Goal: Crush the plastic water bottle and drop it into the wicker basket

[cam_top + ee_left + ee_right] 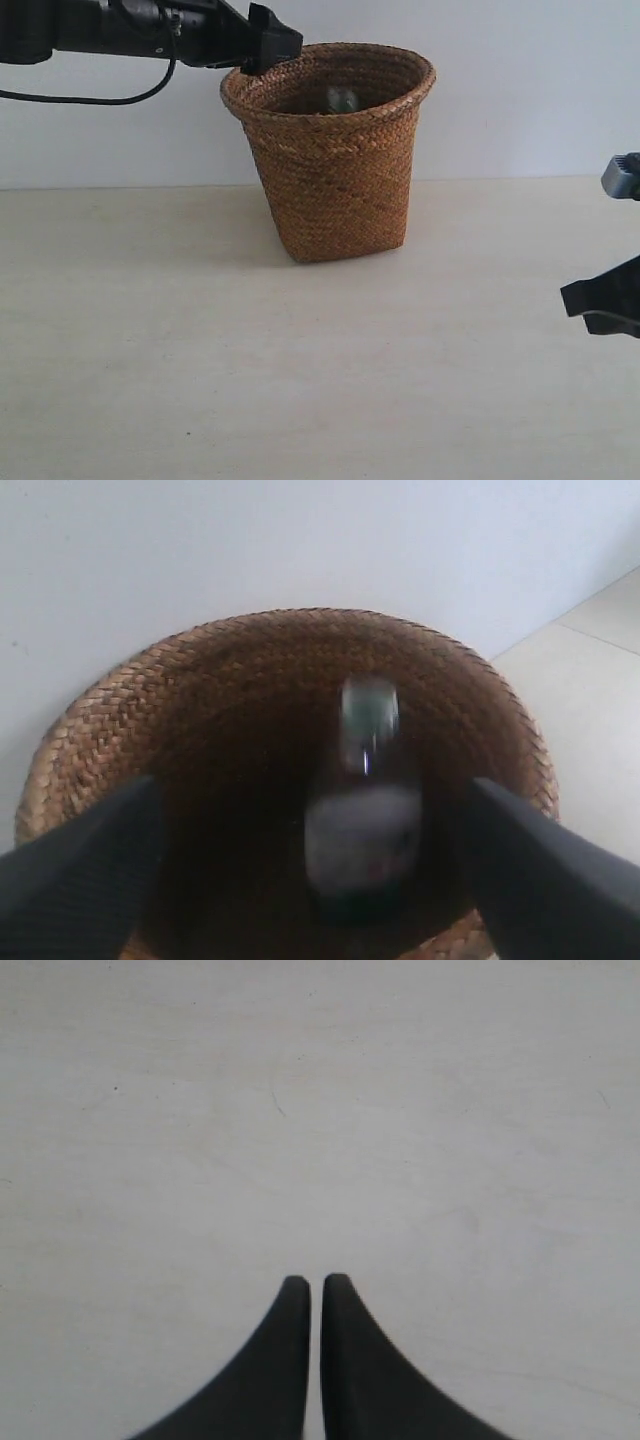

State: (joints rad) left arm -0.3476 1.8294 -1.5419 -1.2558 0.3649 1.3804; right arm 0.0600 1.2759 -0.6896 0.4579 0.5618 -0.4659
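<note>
The brown wicker basket [338, 190] stands on the table toward the back. Inside it the plastic water bottle [365, 825] shows blurred, white label in the middle and cap end pointing deeper in; a pale glimpse of the plastic water bottle [341, 98] appears below the far rim. My left gripper [272, 42] hovers at the basket's left rim [95, 725]. In the left wrist view the left gripper [312, 785] is open, with the jaws wide apart and the bottle free between them, touching neither. My right gripper [315, 1282] is shut on nothing, low at the right gripper's [598, 300] spot by the table's right edge.
The pale tabletop [200, 330] stretches in front of and beside the basket. A white wall [520, 90] stands close behind it. A black cable [90, 98] hangs from the left arm.
</note>
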